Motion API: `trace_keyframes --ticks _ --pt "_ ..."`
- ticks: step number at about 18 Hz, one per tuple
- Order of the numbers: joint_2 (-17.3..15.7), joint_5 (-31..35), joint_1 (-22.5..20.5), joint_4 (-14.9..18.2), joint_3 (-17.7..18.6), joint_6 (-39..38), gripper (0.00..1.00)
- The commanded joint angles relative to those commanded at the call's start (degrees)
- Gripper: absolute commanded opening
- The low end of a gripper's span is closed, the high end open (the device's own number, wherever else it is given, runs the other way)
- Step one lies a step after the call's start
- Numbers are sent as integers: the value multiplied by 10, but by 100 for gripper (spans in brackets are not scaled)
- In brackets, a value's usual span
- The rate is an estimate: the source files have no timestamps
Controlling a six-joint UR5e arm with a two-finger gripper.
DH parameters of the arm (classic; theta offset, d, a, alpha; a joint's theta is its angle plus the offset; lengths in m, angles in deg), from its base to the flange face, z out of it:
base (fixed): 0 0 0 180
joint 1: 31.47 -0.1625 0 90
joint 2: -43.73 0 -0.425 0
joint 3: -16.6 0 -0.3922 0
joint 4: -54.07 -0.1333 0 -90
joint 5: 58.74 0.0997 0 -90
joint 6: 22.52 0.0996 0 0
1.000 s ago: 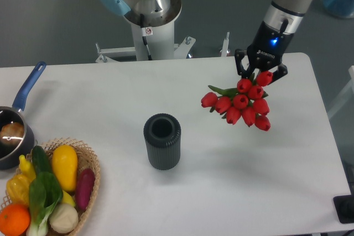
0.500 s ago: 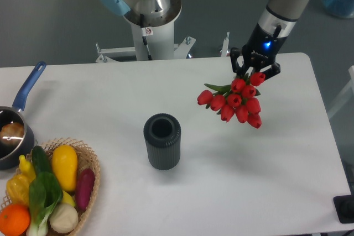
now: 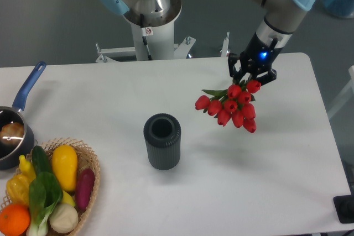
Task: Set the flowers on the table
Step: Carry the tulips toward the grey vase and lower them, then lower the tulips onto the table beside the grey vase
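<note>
Vase (image 3: 162, 141) stands near centre of the table (image 3: 287, 181). Flowers (image 3: 228, 107) hang above the table to its right and farther back, under the tool (image 3: 251, 77). Pan (image 3: 14, 131) at left edge; vegetable basket (image 3: 47, 192) in front of it, front-left corner.

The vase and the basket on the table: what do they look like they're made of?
The vase looks like dark matte plastic or rubber: even charcoal colour, fine vertical ribs, no shine; ceramic can't be ruled out. The basket looks like woven wicker or straw: tan strands show along its rim. The flowers hang from the tool above the table.
</note>
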Motion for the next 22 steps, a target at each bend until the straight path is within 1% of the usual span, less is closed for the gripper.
trace_keyframes --ticks 3,9,11,13,18,22 --pt "17 0 4 -1 -10 2 30" --pt "49 1 4 -1 -45 -4 29" --pt "53 0 3 -3 -46 -4 29" --pt "62 1 4 -16 -45 -5 29" --pt "75 1 5 -17 -38 -4 29" --pt "89 2 17 -17 -38 -3 30"
